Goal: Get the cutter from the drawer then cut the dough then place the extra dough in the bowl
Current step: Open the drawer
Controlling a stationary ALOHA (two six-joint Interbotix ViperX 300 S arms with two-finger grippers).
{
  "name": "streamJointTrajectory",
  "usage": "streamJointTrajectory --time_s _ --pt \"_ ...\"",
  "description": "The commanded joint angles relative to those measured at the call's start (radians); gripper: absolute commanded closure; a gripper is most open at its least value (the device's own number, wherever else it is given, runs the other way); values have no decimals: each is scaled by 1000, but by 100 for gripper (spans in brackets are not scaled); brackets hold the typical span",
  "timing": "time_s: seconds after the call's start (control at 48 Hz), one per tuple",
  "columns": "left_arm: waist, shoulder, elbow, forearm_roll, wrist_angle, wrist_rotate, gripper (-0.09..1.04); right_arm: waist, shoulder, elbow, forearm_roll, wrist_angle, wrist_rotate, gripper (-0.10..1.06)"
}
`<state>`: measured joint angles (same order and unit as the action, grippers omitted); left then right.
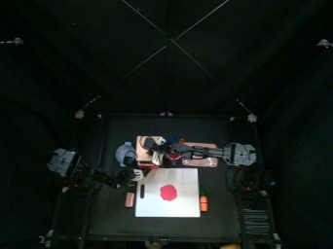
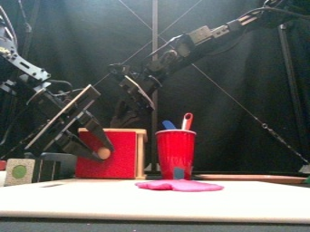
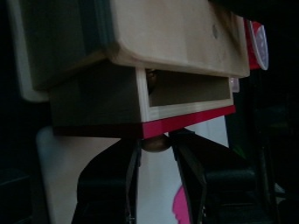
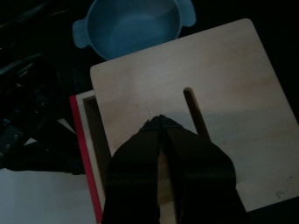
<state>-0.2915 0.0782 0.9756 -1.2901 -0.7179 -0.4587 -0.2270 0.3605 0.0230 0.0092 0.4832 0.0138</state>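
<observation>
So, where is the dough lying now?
In the top view the red dough lies on the white cutting board at the table's front middle, in front of the wooden box.

Drawer [image 3: 187, 112] inside lost in shadow, drawer knob [image 3: 158, 136] half hidden between jaws of left gripper [image 3: 158, 145], blue-grey bowl [image 4: 131, 24] cropped at its rim.

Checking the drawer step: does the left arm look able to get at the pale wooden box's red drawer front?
Probably yes: the left gripper is right at the red drawer front, nothing between; the right gripper is over the box top, clear.
</observation>
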Motion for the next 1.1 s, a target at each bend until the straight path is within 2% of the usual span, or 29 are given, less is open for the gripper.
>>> streamJointTrajectory --time_s 0.021,1.104 --pt "-29 0 -12 -8 5 2 37 2 20 6 2 18 2 94" --pt "-152 31 -57 -100 3 2 37 0 28 8 5 18 2 94"
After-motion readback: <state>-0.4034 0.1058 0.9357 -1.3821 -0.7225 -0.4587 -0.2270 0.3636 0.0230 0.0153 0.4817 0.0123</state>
